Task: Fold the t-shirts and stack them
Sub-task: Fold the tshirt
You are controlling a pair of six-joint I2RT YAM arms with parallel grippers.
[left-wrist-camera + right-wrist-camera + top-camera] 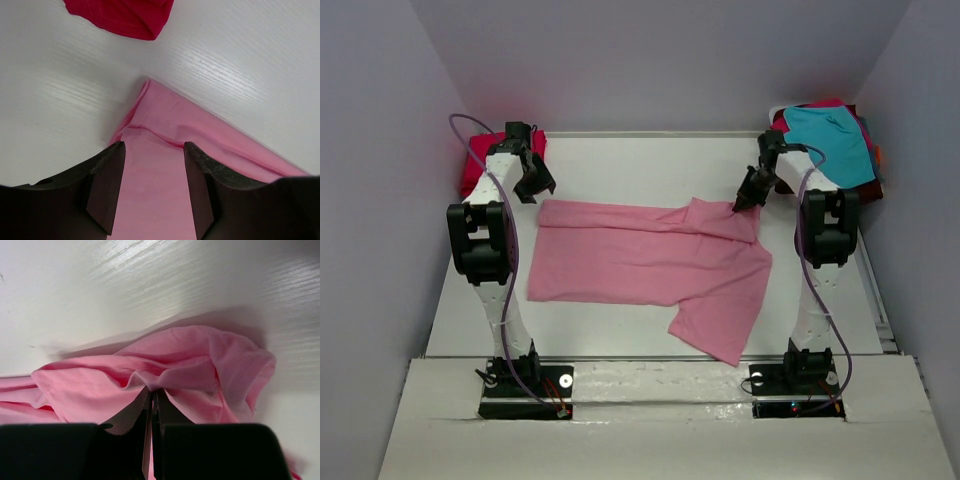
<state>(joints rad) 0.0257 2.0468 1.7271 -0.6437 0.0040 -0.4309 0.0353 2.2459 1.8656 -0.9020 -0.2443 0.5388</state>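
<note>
Right gripper (151,394) clamped on pink t-shirt (640,262) at far-right fold; left gripper (154,150) jaws apart, over its far-left corner.

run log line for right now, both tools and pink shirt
left tool: open, over pink t-shirt far-left corner | right tool: shut on pink t-shirt far-right fold | red t-shirt: far left, untouched

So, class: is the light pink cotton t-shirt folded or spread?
Mostly spread: the pink t-shirt lies flat, sleeve out, corner pinched by right fingers.
</note>
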